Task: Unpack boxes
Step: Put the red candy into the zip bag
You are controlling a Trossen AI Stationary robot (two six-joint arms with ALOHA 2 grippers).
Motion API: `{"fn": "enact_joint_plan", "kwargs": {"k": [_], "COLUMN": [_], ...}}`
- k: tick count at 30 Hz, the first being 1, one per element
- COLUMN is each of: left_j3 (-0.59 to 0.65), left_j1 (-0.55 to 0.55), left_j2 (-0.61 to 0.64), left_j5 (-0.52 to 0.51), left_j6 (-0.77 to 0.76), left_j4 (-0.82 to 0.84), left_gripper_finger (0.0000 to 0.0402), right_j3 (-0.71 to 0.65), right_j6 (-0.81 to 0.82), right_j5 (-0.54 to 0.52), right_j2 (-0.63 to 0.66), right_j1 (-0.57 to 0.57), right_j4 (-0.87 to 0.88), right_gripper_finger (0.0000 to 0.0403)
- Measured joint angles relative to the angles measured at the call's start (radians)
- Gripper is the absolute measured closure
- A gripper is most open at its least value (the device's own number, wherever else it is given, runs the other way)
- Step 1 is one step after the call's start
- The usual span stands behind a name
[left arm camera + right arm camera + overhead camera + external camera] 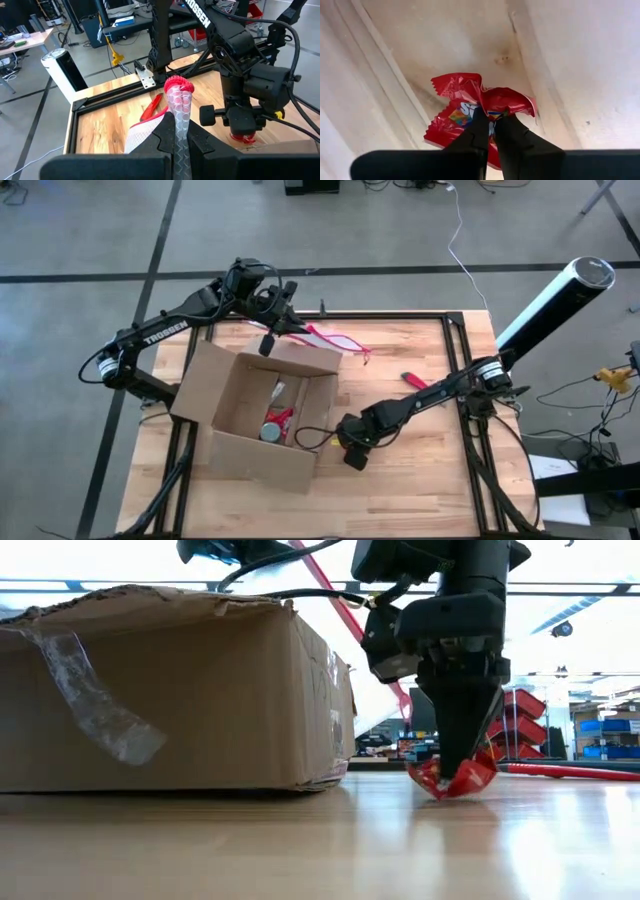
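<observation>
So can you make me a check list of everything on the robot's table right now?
Surface: wooden table, black frame.
Job's things: open cardboard box, items inside; tape hanging off.
Clutter: red tool on table.
Grippers: right gripper shut on red candy packet, at the table beside box; left gripper shut on bubble-wrap pouch, above box's far edge.
Cables: white cable on floor.
Surroundings: concrete floor, shelves with red bins.

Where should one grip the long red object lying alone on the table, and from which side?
Probably take the long red object across its narrow middle, from straight above: it lies flat on the table, with bare wood along both long sides.
</observation>
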State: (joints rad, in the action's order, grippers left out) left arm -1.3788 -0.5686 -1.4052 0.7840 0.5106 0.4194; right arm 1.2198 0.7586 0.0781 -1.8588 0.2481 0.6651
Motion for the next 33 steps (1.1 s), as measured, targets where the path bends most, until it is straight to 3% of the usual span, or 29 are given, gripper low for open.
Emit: {"fn": "enact_joint_plan", "kwargs": {"k": [8,19,23,33], "left_j3": [0.0,0.0,0.0,0.0], "left_j1": [0.0,0.002,0.003,0.042], "left_j2": [0.0,0.0,0.0,0.0], "left_j5": [0.0,0.0,0.0,0.001], "left_j6": [0.0,0.0,0.0,0.0], "left_j4": [0.0,0.0,0.0,0.0], "left_gripper_finger": [0.0402,0.0402,0.0402,0.0402], "right_j3": [0.0,0.001,0.002,0.002], "right_j6": [0.011,0.089,-0.003,-0.123], "right_j5": [-0.199,-0.663,-0.659,-0.471], "right_j2": [0.121,0.445,0.497,0.448], "right_j1": [-0.029,-0.173,-0.262,-0.414], "right_j4": [0.089,0.0,-0.119,-0.27], "right_gripper_finger": [0.0402,0.0403,0.0403,0.0403]}}
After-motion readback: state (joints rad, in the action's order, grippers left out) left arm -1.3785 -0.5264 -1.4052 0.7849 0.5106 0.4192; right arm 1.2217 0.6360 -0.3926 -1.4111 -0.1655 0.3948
